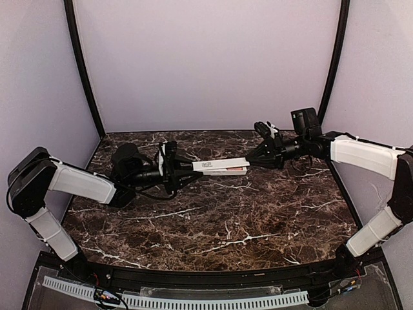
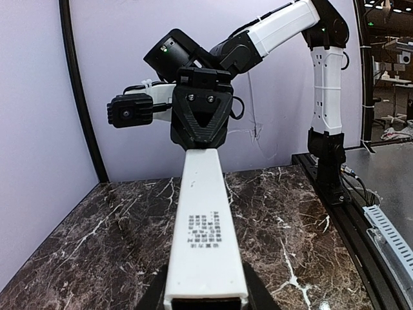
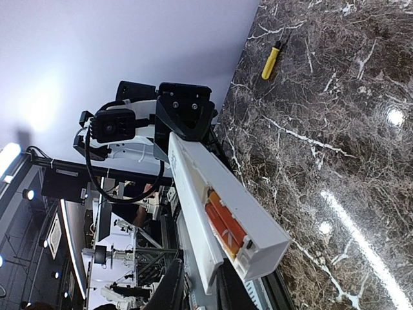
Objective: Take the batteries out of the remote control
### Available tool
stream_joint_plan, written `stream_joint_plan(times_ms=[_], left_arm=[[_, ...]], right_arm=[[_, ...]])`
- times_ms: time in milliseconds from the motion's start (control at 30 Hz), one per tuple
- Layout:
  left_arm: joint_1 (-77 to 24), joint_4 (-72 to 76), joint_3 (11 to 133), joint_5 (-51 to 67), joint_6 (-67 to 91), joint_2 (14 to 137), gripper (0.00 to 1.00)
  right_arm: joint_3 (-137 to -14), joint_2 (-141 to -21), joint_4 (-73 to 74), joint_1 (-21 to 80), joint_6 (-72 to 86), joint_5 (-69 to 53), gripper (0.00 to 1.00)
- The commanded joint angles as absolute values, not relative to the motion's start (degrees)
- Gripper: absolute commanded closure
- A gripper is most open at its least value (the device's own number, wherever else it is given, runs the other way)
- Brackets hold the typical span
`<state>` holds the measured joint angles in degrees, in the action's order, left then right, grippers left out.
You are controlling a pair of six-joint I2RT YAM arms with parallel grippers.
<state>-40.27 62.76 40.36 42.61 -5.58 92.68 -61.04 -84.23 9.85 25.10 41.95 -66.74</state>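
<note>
Extraction step: clamping remote control [image 1: 219, 166] in left gripper [image 1: 184, 169], bracing it aloft; further out, eyeing batteries [image 3: 224, 226] sitting in the recess just short of right gripper [image 1: 251, 165], grip there unclear; next, needing one pried out.

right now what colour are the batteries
The batteries are orange, clearest in the right wrist view.

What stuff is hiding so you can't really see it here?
Right wrist view: right end effector fingertips leave the bottom edge behind the remote control, so its grip is unclear.
Left wrist view: the remote control's printed face hides the batteries; its print is too small to read.
</note>
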Motion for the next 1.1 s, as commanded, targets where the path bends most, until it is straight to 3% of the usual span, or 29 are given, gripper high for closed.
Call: stream_joint_plan(times_ms=[0,267,633,1067], left_arm=[[-40.66,61.99,42.01,42.94,-6.49,92.42,1.0],[-40.76,62.35,42.1,42.52,-6.33,92.75,1.0],[-40.77,62.84,42.04,42.4,-6.08,92.84,1.0],[-40.78,62.05,40.74,41.8,-6.98,91.13,0.99]], right_arm=[[-60.51,-84.28,6.52,25.02,43.05,-67.67,0.83],[-60.44,-85.05,5.0,26.32,44.1,-67.28,0.86],[-60.31,-85.08,4.74,27.13,44.54,-66.73,1.0],[-60.17,-82.82,6.74,26.99,44.42,-66.95,1.0]])
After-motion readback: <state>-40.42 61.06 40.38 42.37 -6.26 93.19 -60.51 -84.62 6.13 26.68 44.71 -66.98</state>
